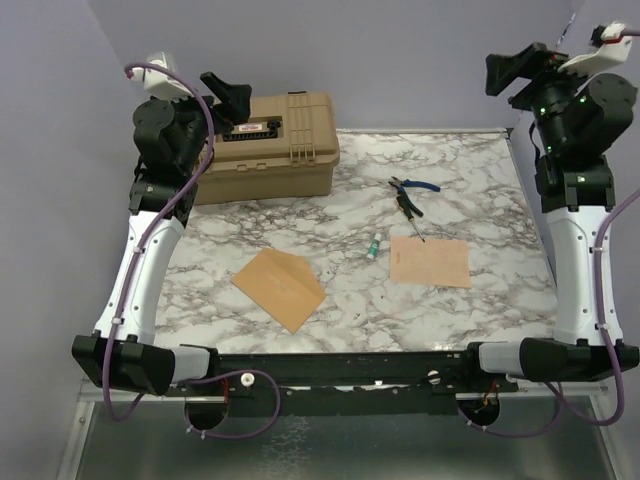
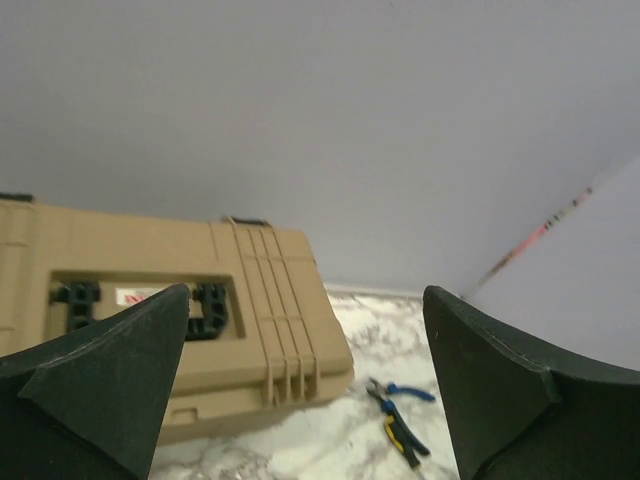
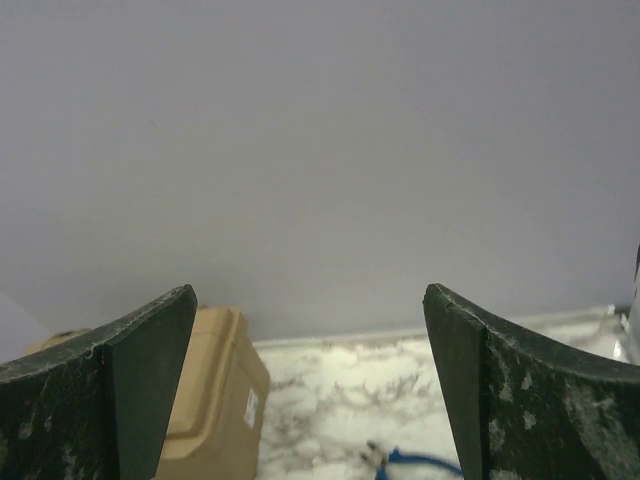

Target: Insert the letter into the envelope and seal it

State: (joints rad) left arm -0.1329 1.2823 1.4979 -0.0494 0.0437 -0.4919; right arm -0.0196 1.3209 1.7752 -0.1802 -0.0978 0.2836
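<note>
Tan case (image 1: 262,145) stands at the far left of the marble table (image 1: 480,170), lid down and latched; contents not visible. Envelope (image 1: 279,287) lies flat at near left-centre, turned at an angle, one pointed corner toward the near edge; whether the flap is open, and whether anything is inside, cannot be determined. Letter (image 1: 430,262) lies flat on the table right of centre, well apart from the envelope and outside it. Between the two, nearer the letter, lies a small green-and-white item (image 1: 372,246), too small to identify. Beyond the letter lie blue-handled pliers (image 1: 412,186) and, just beside them, a second tool with dark and yellow handles (image 1: 408,207). Left gripper (image 2: 306,292) is raised over the case, jaws spread wide, holding nothing. Right gripper (image 3: 309,290) is raised at far right, jaws likewise wide apart and empty. A red-and-white label (image 2: 135,297) in the lid recess is partly hidden by a finger and illegible. A white label (image 3: 250,405) on the case end is also unreadable
</note>
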